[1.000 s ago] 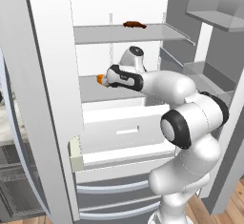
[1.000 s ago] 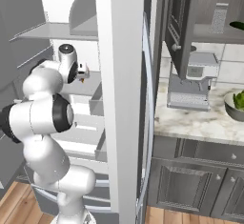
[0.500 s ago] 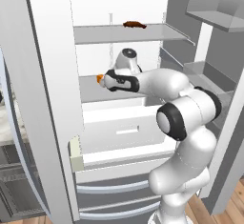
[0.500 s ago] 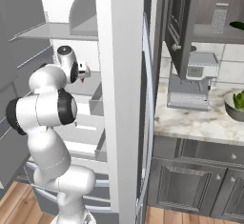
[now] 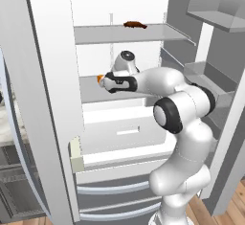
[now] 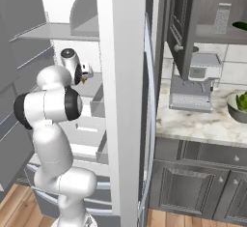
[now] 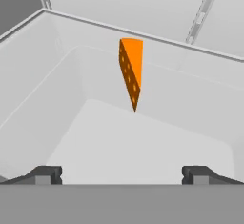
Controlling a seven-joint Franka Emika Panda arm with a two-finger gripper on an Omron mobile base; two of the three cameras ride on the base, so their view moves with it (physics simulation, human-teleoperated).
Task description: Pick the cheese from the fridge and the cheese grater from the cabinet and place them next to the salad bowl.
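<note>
Claw (image 7: 122, 174) is spread as wide as it goes and I've got nothing in it, tips not touching anything. Cheese (image 7: 131, 73) sits dead ahead between the two tips but well apart from them, on the fridge (image 5: 48, 99) shelf (image 5: 93, 89). From the left base view, cheese pokes out just past the claw.

orange cheese (image 7: 132, 70) with darker speckled side, white fridge (image 5: 43, 75)

Both base views flank the fridge (image 5: 48, 75); hand view probably faces a shelf.
</note>
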